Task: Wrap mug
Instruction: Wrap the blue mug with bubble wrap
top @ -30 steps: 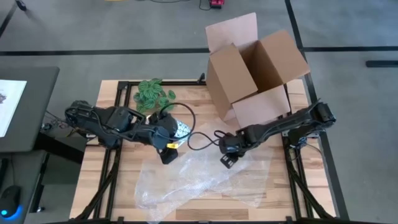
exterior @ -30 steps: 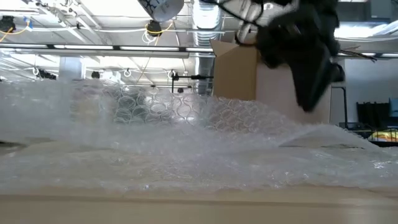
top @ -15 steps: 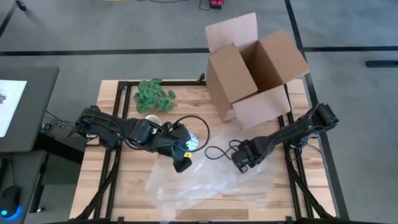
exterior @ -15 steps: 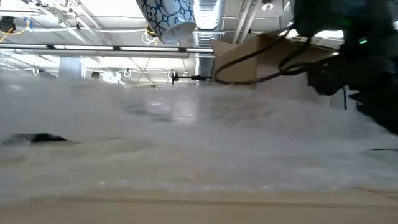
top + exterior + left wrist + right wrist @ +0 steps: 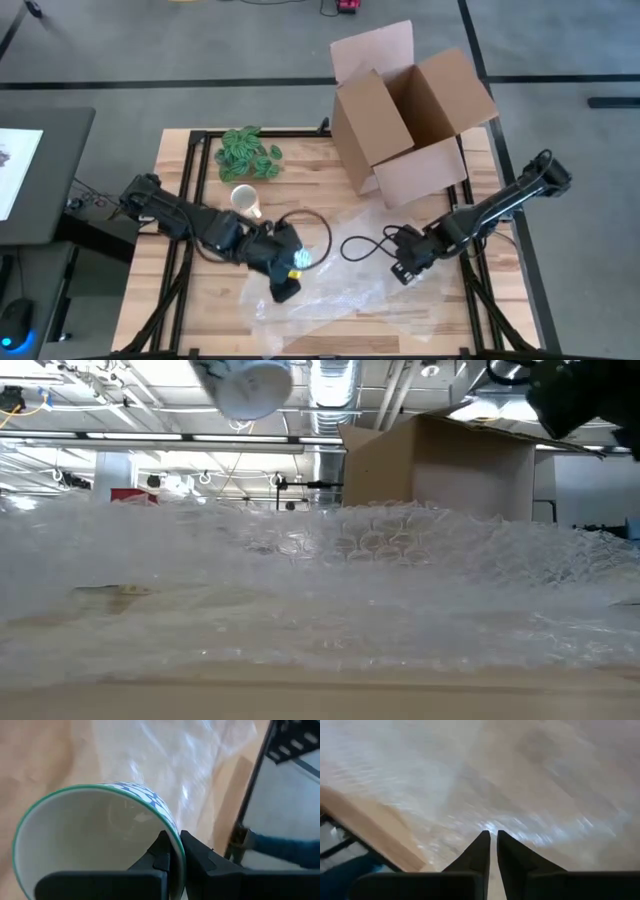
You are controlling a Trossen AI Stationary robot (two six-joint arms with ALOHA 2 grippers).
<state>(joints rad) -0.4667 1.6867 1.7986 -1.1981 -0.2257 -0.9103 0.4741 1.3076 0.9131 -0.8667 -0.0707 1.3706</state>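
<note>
A blue-and-white mug (image 5: 303, 258) with a green rim hangs over the left part of a clear bubble wrap sheet (image 5: 335, 295), which lies flat on the wooden table. My left gripper (image 5: 289, 268) is shut on the mug (image 5: 100, 825); in the low view the mug (image 5: 245, 385) shows high above the wrap (image 5: 350, 570). My right gripper (image 5: 401, 270) is raised above the sheet's right part, its fingers (image 5: 481, 851) nearly shut on nothing. My left gripper pinches the mug's wall at the rim (image 5: 172, 827), one finger inside the mug and one outside. The mug lies on its side, lifted clear above the wrap. My right gripper is well above the wrap and does not hold it; the fingertips are in plain view with nothing between them.
A cream mug (image 5: 243, 198) stands on the table behind the left arm, and a green leafy plant stands at the far left. An open cardboard box (image 5: 410, 120) stands tilted at the far right. A black cable (image 5: 350, 245) loops between the arms.
My left gripper has carried the mug toward the table's near edge and to the right, over the wrap. My right gripper has moved toward the table's right edge, and the wrap has slid right and drawn in at its left side.
</note>
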